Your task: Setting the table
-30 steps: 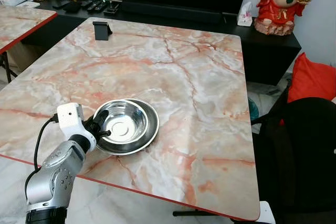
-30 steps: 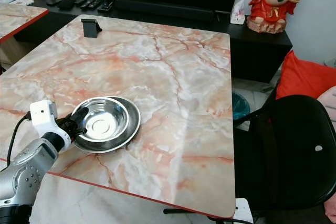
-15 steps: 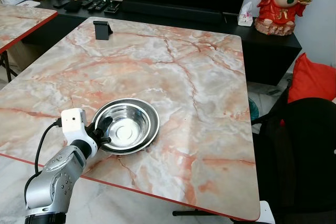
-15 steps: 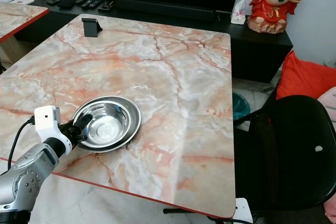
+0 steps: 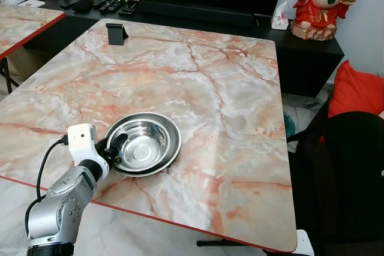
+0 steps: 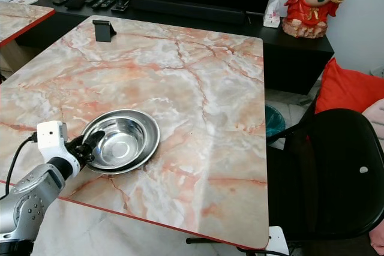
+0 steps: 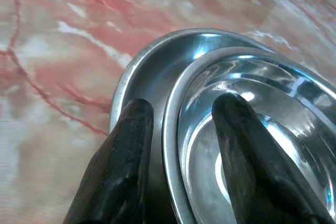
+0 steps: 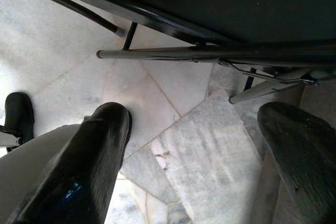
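Where the marble table [image 5: 228, 88] meets its red near edge, the left eye view shows a steel bowl [image 5: 144, 145] nested in a steel plate [image 5: 170, 157], both toward seven o'clock of the tabletop. The left gripper [image 5: 114, 148] sits at the bowl's nine o'clock rim, at the end of a silver arm rising from the lower corner. A black phone stand [image 5: 116, 33] stands at the table's far eleven o'clock corner; a red figurine [image 5: 326, 1] sits on the dark sideboard behind.

From the right eye view, a black chair [image 6: 336, 172] stands at three o'clock of the table.

Along the left wrist view, the two fingers [image 7: 131, 145] straddle the bowl's rim, one inside the bowl and one outside over the plate, not yet gripping the bowl.

Through the right wrist view, the right gripper [image 8: 197, 150] hangs with fingers wide apart above the tiled floor [image 8: 173, 103], beneath the chair's frame.
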Robot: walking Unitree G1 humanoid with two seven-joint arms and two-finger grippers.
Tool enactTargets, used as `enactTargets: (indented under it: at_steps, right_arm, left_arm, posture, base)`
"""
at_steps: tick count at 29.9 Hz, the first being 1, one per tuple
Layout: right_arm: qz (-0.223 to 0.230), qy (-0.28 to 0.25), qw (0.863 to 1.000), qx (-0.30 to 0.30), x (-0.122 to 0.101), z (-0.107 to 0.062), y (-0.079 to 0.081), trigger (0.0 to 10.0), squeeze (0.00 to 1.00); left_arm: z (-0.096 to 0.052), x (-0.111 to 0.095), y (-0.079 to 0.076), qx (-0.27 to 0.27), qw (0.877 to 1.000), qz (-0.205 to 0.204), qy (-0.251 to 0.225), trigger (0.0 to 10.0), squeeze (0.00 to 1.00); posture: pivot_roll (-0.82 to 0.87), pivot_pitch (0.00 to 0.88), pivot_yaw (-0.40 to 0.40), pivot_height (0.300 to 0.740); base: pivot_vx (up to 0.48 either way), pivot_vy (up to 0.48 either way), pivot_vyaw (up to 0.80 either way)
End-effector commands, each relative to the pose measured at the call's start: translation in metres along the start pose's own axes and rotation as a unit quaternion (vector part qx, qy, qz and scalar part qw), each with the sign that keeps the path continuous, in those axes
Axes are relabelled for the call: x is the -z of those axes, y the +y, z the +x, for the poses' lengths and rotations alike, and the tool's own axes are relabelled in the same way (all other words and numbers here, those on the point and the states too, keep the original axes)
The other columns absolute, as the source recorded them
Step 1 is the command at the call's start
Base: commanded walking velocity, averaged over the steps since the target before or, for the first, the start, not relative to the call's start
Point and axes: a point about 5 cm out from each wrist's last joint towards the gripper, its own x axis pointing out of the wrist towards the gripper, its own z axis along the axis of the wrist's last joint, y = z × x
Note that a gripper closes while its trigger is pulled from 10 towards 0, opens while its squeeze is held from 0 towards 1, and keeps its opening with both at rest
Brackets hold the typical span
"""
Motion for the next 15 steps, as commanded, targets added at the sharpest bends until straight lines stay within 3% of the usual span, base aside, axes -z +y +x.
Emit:
enactTargets:
  at_steps: [1, 8, 15]
  right_arm:
    - [-0.005, -0.002, 1.000, 0.003, -0.003, 0.000, -0.003, 10.0, 0.00]
    - [-0.005, -0.002, 1.000, 0.003, -0.003, 0.000, -0.003, 10.0, 0.00]
    - [-0.006, -0.001, 1.000, 0.003, -0.003, 0.000, -0.003, 10.0, 0.00]
  left_arm:
    - [0.000, -0.007, 0.001, -0.003, 1.000, 0.006, -0.007, 10.0, 0.00]
    - [0.001, -0.008, -0.006, 0.006, 1.000, 0.021, -0.007, 10.0, 0.00]
    - [0.003, -0.025, -0.017, 0.029, 0.998, 0.023, -0.042, 10.0, 0.00]
  posture:
    - [0.10, 0.000, -0.068, 0.740]
    - [0.10, 0.000, -0.070, 0.740]
    - [0.10, 0.000, -0.071, 0.740]
  base:
    - [0.000, 0.000, 0.00]
    - [0.000, 0.000, 0.00]
    - [0.000, 0.000, 0.00]
